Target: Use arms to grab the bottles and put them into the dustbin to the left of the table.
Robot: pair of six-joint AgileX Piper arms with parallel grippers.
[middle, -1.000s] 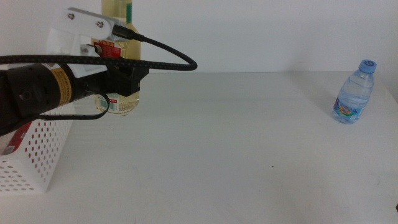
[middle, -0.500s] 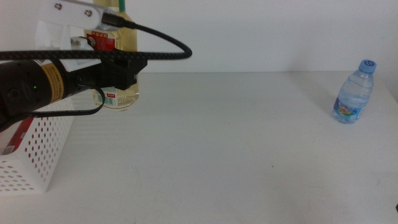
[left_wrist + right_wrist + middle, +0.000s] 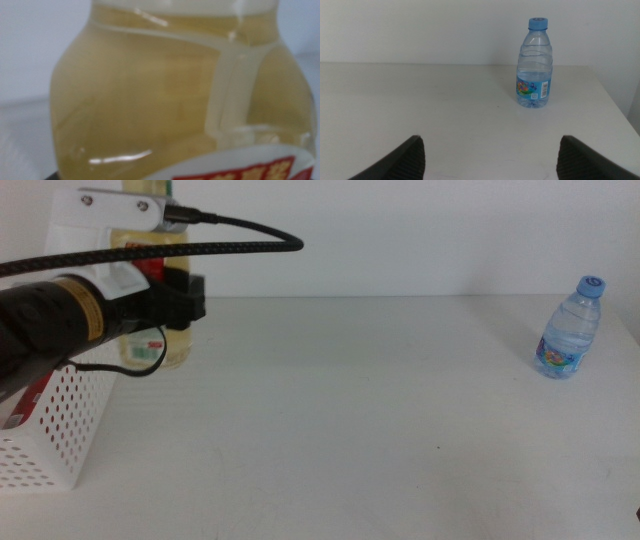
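A bare test setup is suggested: a plain white table is set against a blank white wall.

A large plain white table fills most of the frame. A small blue-capped water bottle stands upright at its far right. A white perforated basket sits at lower left.
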